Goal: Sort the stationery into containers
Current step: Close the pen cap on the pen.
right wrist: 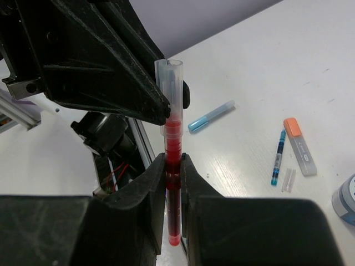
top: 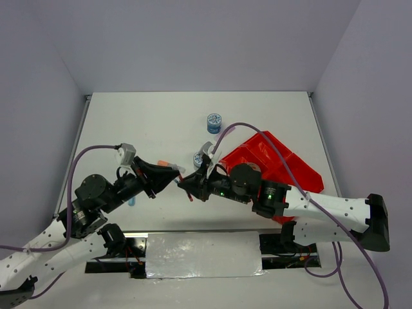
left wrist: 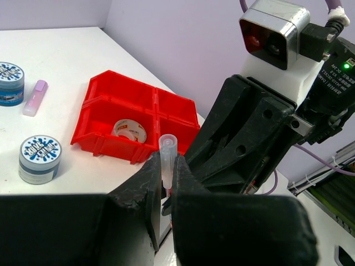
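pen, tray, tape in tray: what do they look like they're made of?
Pen: likely plastic, with a translucent red barrel and a clear, slightly frosted cap.
Tray: looks like moulded plastic, with a uniform glossy red colour, thin walls and dividers.
Tape: glossy whitish-clear film wound in a ring. The core could be card or plastic; can't tell.

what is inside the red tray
A clear tape ring lies in one compartment of the red tray. The other compartments in view look bare; the right arm hides the rest.
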